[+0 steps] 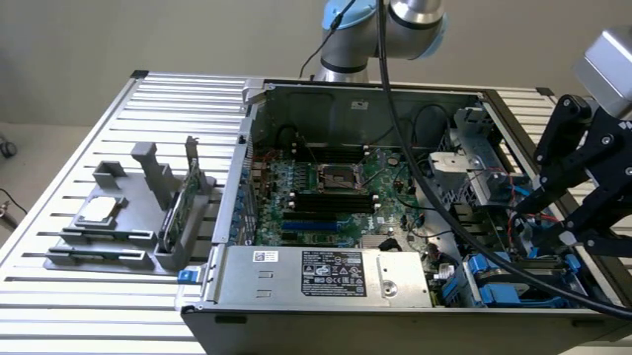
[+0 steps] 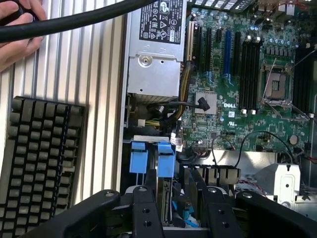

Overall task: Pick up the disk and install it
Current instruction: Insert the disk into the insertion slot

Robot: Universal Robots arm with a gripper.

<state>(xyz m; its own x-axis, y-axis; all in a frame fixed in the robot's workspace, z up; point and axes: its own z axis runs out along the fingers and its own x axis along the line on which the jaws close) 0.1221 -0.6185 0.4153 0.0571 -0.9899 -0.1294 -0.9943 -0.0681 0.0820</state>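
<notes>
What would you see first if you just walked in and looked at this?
A big open grey metal computer case sits on the slatted metal table, its green circuit board showing. At the exterior view's right, the robot's black pincer hangs over the case corner with bright blue plastic parts. In the wrist view, a black keyboard lies beside the case.

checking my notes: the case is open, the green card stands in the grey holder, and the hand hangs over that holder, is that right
Not quite. The hand hangs over the blue bay at the exterior view's right end of the case, not over the holder. The exterior view shows this. The case is open, and the card does stand in the holder.
</notes>
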